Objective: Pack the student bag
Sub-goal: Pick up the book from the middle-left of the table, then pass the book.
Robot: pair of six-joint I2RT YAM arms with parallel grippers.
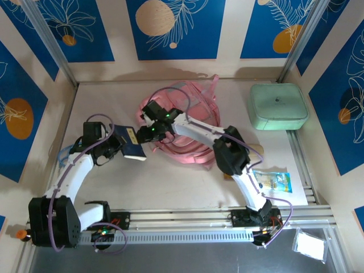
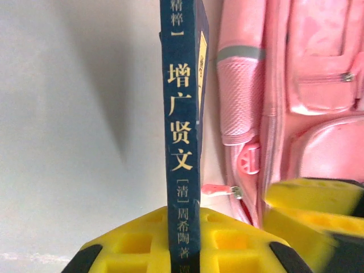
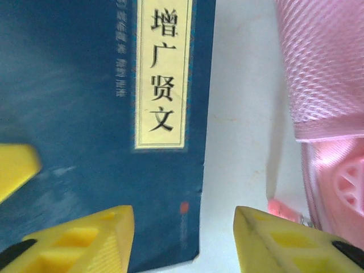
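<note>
The pink student bag (image 1: 187, 122) lies flat at the middle back of the table, its straps spread toward the front. A dark blue book (image 1: 135, 148) with Chinese lettering is held tilted above the table just left of it. My left gripper (image 1: 122, 144) is shut on the book's spine (image 2: 182, 114), yellow pads pressed against both sides. My right gripper (image 1: 149, 134) hovers at the book's right side, open. In the right wrist view the book's cover (image 3: 85, 114) and lower corner sit between the spread fingers (image 3: 108, 239), untouched. The bag's mesh side pocket (image 2: 242, 91) is next to the book.
A mint-green rounded case (image 1: 278, 106) sits at the back right. A blue and yellow snack packet (image 1: 273, 182) lies right of the right arm. A white packet (image 1: 310, 244) rests off the front right corner. Walls enclose the table on three sides.
</note>
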